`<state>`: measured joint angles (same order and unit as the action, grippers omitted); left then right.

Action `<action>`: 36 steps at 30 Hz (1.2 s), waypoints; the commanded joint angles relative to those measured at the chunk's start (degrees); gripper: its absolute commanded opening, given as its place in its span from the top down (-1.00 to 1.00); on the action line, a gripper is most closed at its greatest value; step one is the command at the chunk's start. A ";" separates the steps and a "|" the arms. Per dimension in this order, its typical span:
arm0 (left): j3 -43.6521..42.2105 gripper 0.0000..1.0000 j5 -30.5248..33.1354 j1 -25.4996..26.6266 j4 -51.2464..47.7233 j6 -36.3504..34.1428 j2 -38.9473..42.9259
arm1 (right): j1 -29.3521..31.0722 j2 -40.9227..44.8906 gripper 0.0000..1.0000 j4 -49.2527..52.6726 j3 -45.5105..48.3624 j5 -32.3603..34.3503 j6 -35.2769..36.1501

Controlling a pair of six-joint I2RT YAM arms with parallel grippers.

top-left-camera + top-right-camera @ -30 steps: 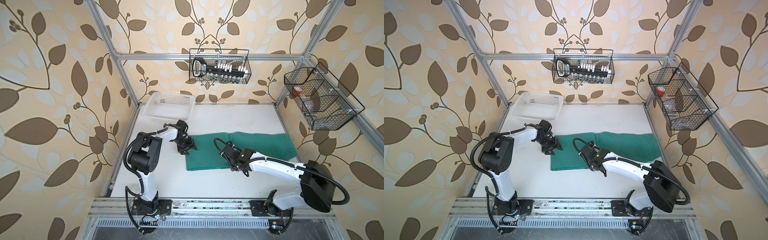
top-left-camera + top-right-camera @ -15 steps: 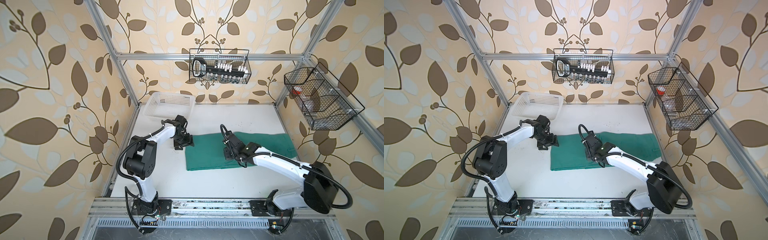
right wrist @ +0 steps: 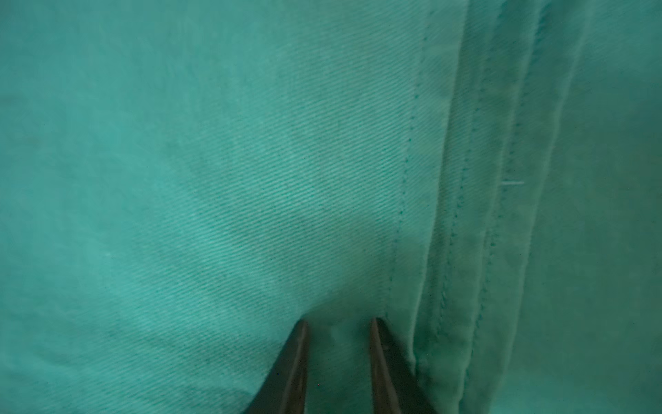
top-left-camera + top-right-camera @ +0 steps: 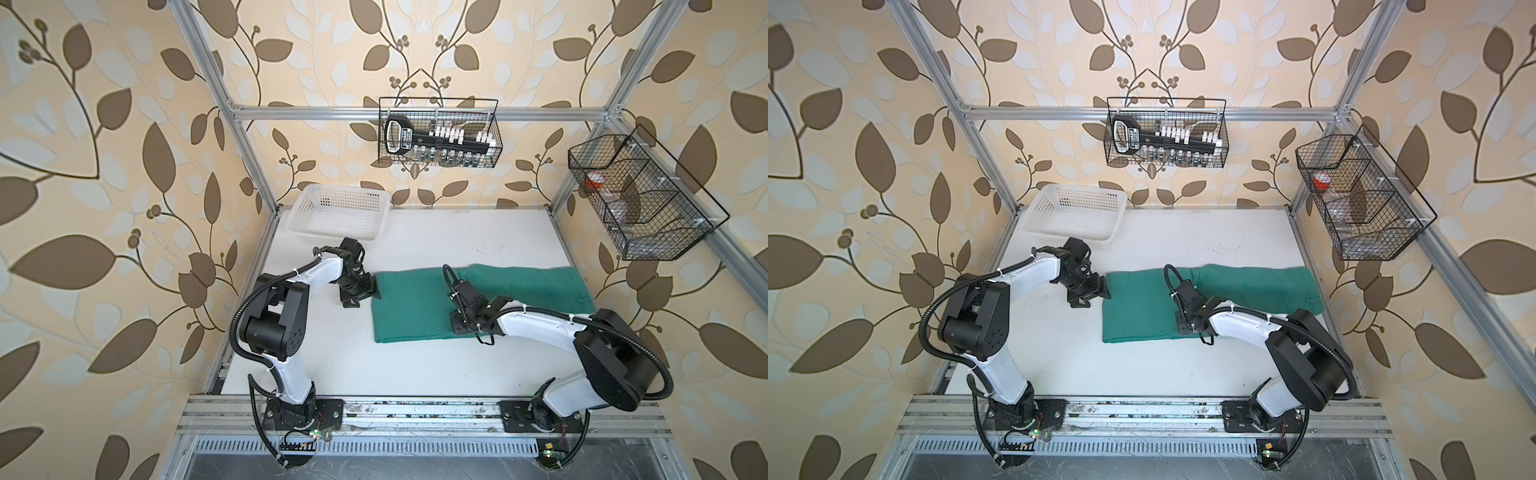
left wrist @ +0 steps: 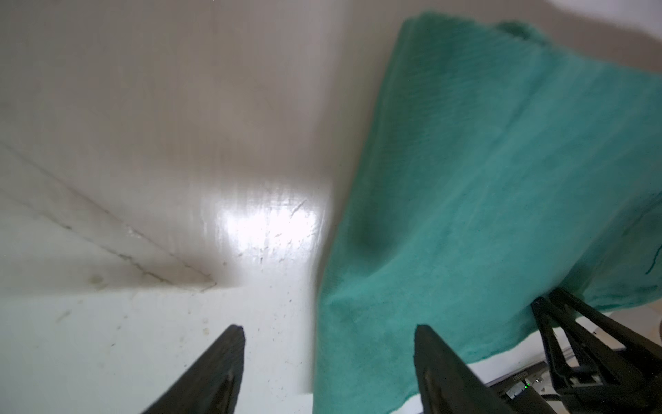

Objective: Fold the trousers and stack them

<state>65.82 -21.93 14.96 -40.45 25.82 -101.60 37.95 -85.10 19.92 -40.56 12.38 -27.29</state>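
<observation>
The teal-green trousers [image 4: 415, 303] [image 4: 1142, 307] lie folded in a long flat band across the white table in both top views. My left gripper [image 4: 361, 296] [image 4: 1090, 296] is at the band's left end, low over the table. In the left wrist view it [image 5: 329, 328] is open, one finger over the trousers [image 5: 483, 161] and the other over bare table. My right gripper [image 4: 459, 326] [image 4: 1184, 326] points down onto the middle of the band. Its fingers [image 3: 338, 322] stand narrowly apart, tips pressed on the cloth beside a stitched seam [image 3: 444, 215].
A white perforated basket [image 4: 345, 190] [image 4: 1079, 189] stands at the back left of the table [image 4: 478, 232], close behind my left gripper. Two black wire baskets [image 4: 440, 137] [image 4: 640, 195] hang on the frame at the back and right.
My right gripper's fingers have drawn closer together and it has shifted slightly on the cloth. My left gripper has shifted only slightly, staying by the trousers' left end.
</observation>
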 commanded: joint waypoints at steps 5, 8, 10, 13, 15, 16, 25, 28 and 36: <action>-2.51 -0.43 -3.27 0.20 1.02 1.07 -1.23 | -0.07 2.50 0.40 -0.90 6.12 -1.01 -4.41; -3.31 -0.40 -2.89 0.57 0.21 0.69 -0.99 | -0.21 1.59 0.40 -2.41 6.45 -1.98 -4.42; -3.85 -0.39 -2.19 0.66 -0.47 0.51 -0.18 | -0.16 1.28 0.40 -2.82 6.56 -2.10 -4.49; -5.62 -0.35 -4.23 1.37 1.59 1.87 0.95 | -0.16 1.17 0.40 -3.07 7.01 -2.27 -4.46; -6.05 -0.33 -4.65 2.51 2.76 2.66 0.67 | -0.27 1.26 0.40 -3.16 7.27 -2.25 -4.40; -6.06 -0.32 -4.74 3.15 3.27 3.10 0.29 | -0.34 1.29 0.40 -3.14 7.39 -2.28 -4.20; -5.66 0.49 -6.22 6.19 6.92 6.50 -1.05 | -0.75 1.19 0.41 -3.64 8.02 -2.71 -3.91; -4.82 0.83 -5.18 6.48 5.77 6.91 0.25 | -0.60 1.08 0.40 -3.68 7.58 -2.92 -4.01; 3.13 1.00 3.54 5.59 -9.22 1.46 5.98 | 0.93 2.10 0.36 -4.18 4.55 -6.38 -3.91</action>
<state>65.32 -23.20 21.19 -41.80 30.30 -100.55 38.00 -82.15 12.82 -35.51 10.04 -30.65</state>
